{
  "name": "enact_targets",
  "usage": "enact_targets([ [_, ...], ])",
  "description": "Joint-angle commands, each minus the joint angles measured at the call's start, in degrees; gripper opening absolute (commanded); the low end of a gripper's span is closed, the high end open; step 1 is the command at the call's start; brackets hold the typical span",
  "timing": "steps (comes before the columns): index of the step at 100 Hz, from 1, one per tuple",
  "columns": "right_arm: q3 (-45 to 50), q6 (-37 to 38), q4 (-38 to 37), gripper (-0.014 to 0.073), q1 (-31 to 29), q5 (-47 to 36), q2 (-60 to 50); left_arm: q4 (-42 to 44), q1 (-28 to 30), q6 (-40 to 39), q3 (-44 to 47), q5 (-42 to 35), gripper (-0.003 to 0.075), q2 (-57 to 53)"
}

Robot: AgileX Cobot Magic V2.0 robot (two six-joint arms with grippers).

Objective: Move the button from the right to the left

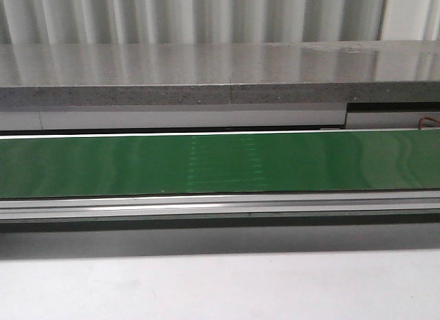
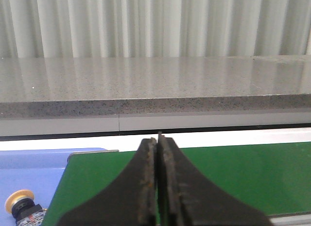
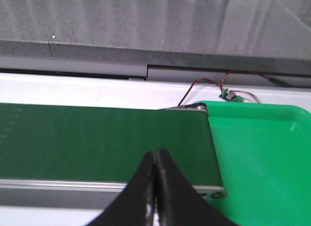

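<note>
One button (image 2: 22, 205) is lying on its side on the blue tray (image 2: 48, 163), yellow cap facing away from the green belt (image 2: 252, 172). Both the left gripper (image 2: 157, 187) and right gripper (image 3: 154, 187) are sitting fully closed, gripping nothing.

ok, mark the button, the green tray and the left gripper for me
button (image 2: 18, 197): left wrist view, on the yellow cap.
green tray (image 3: 262, 153): right wrist view, on its bare floor.
left gripper (image 2: 158, 143): left wrist view, at the tips of the closed fingers.
</note>
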Motion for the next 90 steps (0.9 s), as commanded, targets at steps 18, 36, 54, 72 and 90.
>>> enact_targets([
  [18, 9.16, -0.19, -1.40, -0.0068, 2.82, -13.93, -8.41, -0.03, -0.36, -0.30, 1.52, -4.94, -0.0020, -1.98],
  [36, 17.55, 2.34, -3.64, -0.0068, 4.48, -20.27, -14.87, -0.03, -0.36, -0.30, 1.52, -4.94, -0.0020, -1.98],
  [54, 23.34, 9.13, -8.11, -0.0068, 6.24, -24.95, -16.14, -0.03, -0.36, -0.30, 1.52, -4.94, -0.0020, -1.98],
  [72, 26.74, 10.50, -8.51, -0.0068, 7.40, -29.62, -16.14, -0.03, -0.36, -0.30, 1.52, -4.94, -0.0020, -1.98],
  [90, 28.48, 10.50, -8.39, -0.0068, 7.40, -33.05, -16.14, -0.03, -0.36, -0.30, 1.52, -4.94, -0.0020, -1.98],
])
